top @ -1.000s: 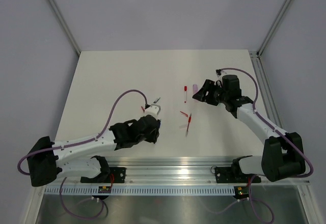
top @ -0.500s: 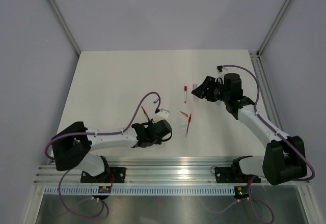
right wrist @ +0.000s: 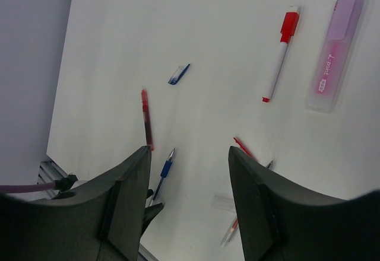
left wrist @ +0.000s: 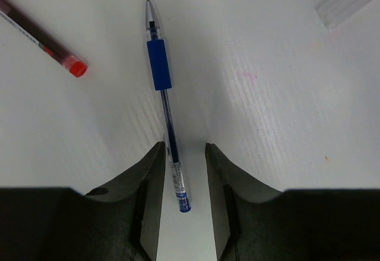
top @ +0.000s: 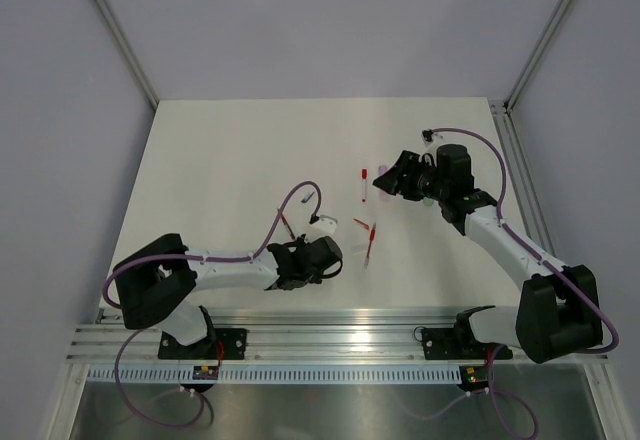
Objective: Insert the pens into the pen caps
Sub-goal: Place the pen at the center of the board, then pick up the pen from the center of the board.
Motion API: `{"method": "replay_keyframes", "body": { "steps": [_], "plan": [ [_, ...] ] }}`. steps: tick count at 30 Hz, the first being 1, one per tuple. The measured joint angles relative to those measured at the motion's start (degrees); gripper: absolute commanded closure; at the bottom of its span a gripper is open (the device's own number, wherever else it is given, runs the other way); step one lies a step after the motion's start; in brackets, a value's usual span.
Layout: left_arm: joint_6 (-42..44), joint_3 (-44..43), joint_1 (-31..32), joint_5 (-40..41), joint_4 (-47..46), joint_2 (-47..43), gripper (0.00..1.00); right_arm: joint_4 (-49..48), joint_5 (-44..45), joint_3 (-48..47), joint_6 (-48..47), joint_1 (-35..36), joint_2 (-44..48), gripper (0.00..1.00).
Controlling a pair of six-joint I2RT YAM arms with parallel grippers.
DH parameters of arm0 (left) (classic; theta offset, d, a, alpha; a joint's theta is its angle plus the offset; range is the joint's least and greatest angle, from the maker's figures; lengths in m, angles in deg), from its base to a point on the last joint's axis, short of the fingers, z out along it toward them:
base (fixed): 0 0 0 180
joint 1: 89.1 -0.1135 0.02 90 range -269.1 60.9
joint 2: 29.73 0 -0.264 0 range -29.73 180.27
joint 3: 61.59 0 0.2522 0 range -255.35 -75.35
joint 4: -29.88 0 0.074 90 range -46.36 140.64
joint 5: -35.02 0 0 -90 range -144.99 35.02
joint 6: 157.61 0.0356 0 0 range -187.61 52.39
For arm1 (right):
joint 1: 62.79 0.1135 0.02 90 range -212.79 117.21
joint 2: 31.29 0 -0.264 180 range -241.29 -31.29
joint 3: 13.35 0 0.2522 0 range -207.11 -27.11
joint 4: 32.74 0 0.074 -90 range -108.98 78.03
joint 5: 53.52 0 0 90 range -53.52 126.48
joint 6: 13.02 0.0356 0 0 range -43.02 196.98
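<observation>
One pink highlighter [right wrist: 332, 53] bears small unreadable print.

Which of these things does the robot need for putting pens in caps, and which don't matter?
For the job:
blue pen
dark red pen
red-and-white pen
pink highlighter
blue cap

Not for the job:
purple cable
metal rail

White matte desk [top: 230, 150] enclosed by plain pale lilac-grey walls [top: 330, 20], with slim metal posts [top: 115, 30] rising from its far corners and a ribbed aluminium rail [top: 340, 332] along its near edge, evenly lit.
</observation>
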Motion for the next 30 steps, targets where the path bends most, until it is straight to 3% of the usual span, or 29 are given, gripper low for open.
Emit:
{"method": "replay_keyframes", "body": {
  "steps": [4,9,17,21,26,30],
  "plan": [
    [-0.2,0.5,-0.3,-0.2,-1.5,0.0,0.74,-0.1,0.0,0.0,0.0,0.2,0.0,0.39],
    [-0.6,1.3,-0.5,-0.6,-3.4,0.0,1.00,-0.3,0.1,0.4,0.0,0.2,0.7,0.39],
    [-0.5,4.5,-0.5,-0.4,-4.4,-3.8,1.00,-3.1,-0.6,1.6,0.7,0.3,2.5,0.26],
    [-0.6,8.0,-0.5,-0.3,-5.7,-14.1,1.00,-4.9,-0.8,2.9,0.3,2.4,4.7,0.12],
    [-0.9,10.8,-0.6,0.8,-10.5,-29.7,1.00,-8.1,-0.9,4.2,-1.3,9.3,10.4,0.07],
    [-0.9,11.1,-0.7,1.4,-15.4,-35.9,1.00,-11.6,-1.6,4.2,-2.1,13.3,11.4,0.06]
  ]
}}
